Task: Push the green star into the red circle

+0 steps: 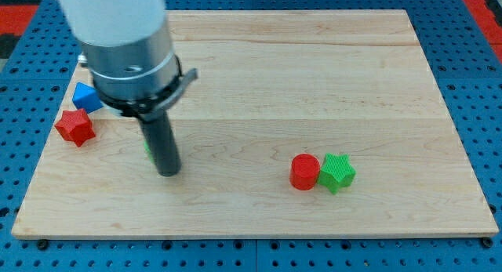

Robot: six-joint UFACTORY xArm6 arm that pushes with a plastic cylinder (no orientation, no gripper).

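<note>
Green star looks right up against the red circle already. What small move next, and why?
Probably none toward the blocks: hold my tip where it is or ease it away. The green star appears to touch the red circle on its right side, and my tip stands well to their left.

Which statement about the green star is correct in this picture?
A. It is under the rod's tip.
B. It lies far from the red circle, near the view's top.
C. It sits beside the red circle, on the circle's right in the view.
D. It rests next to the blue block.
C: the green star sits right beside the red circle, seemingly touching it, while my tip is well off towards the view's left.
</note>
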